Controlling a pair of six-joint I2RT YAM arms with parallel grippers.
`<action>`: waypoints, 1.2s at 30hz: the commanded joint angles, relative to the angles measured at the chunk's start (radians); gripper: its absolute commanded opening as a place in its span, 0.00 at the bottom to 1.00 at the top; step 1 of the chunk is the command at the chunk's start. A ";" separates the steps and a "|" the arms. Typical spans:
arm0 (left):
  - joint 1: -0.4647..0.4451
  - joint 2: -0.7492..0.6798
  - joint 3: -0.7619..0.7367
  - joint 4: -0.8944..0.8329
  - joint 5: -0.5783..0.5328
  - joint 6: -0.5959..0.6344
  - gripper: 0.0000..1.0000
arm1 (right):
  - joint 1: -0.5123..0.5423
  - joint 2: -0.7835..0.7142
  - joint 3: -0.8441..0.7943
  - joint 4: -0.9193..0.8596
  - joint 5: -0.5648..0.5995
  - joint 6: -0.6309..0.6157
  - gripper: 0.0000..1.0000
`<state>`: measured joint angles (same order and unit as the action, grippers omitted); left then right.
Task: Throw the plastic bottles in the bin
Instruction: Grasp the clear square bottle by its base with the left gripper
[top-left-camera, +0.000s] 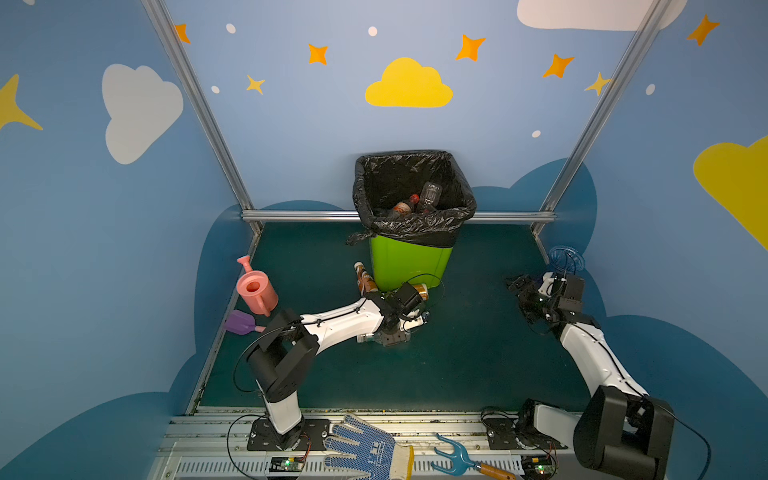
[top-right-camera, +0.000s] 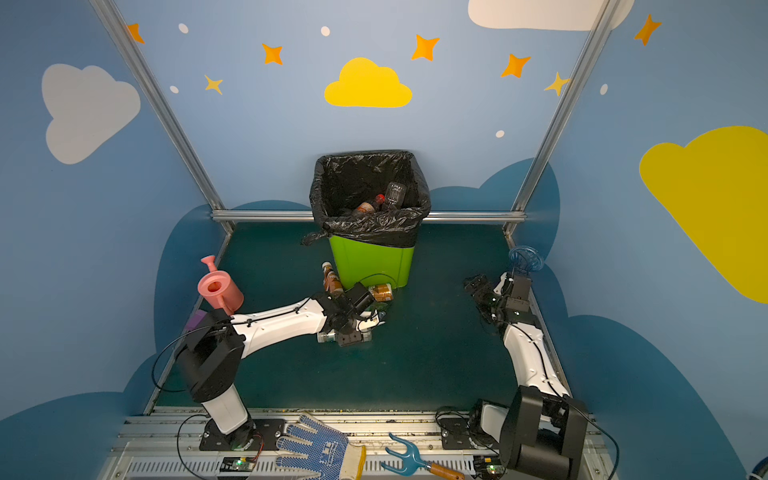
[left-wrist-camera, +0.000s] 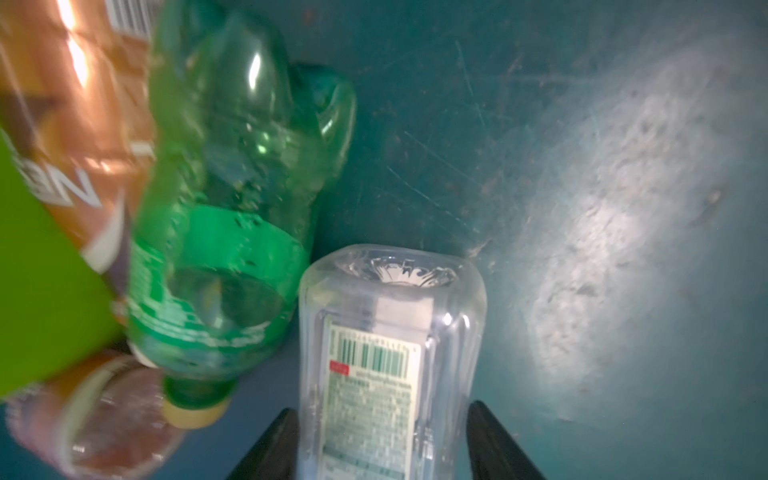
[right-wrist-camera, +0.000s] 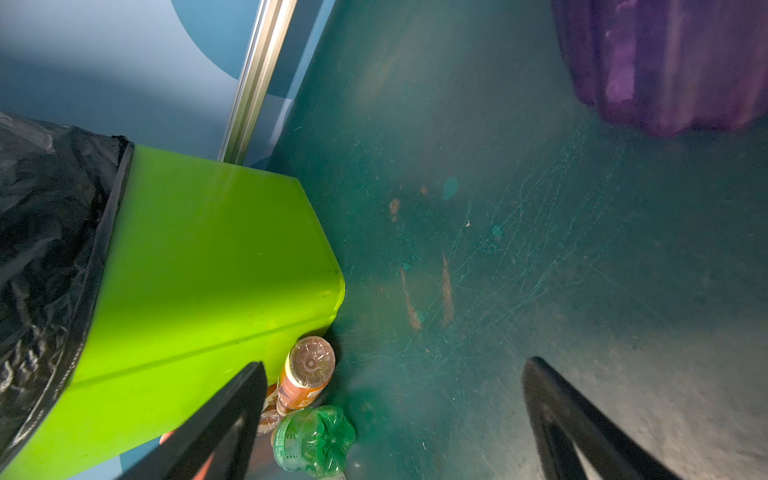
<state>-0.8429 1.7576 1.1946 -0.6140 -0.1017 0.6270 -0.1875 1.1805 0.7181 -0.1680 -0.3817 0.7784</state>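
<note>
The left hand (left-wrist-camera: 382, 407) was down on the dark green worktop (top-left-camera: 465, 365) just in front of the bin (top-left-camera: 409, 262). In the left wrist view its two black fingers (left-wrist-camera: 270, 449) stood against either side of a clear bottle (left-wrist-camera: 390, 324), closed in on it with no gap showing. That bottle lay on its side on the worktop, base pointing away from the wrist and barcode label facing up. Just beside it lay a green bottle (left-wrist-camera: 224, 208) with a pale cap, much of it blurred. Next to that, an orange-labelled bottle (right-wrist-camera: 307, 374) lay at the foot of the bin's lime-green wall. A brown bottle (top-left-camera: 363, 279) with a white cap lay on the worktop near the bin's front left corner. The bin stood at the back of the worktop against the rear rail, with its crinkled black bag (top-left-camera: 415, 230) folded over the rim. Inside it, a red-capped bottle (top-left-camera: 406, 205) and a see-through bottle (top-left-camera: 430, 194) rested side by side. The right hand (right-wrist-camera: 397, 363) hung over the worktop well to the right of the bin, its fingers spread wide with nothing between them, near a purple ribbed vase (right-wrist-camera: 665, 62). A pink watering can (top-left-camera: 255, 289) stood at the worktop's left edge, well apart from the bottles.
</note>
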 joint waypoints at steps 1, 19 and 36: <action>-0.002 -0.024 -0.004 -0.051 0.007 -0.020 0.75 | -0.003 0.005 0.028 0.004 -0.010 0.000 0.95; 0.008 0.076 0.052 -0.059 -0.006 0.039 0.83 | -0.017 -0.009 0.023 -0.009 -0.015 -0.008 0.95; 0.011 0.049 0.076 -0.081 0.036 0.020 0.44 | -0.059 -0.021 0.007 -0.012 -0.040 -0.002 0.95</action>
<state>-0.8379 1.8431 1.2652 -0.6708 -0.0879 0.6575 -0.2375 1.1790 0.7181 -0.1696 -0.4053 0.7803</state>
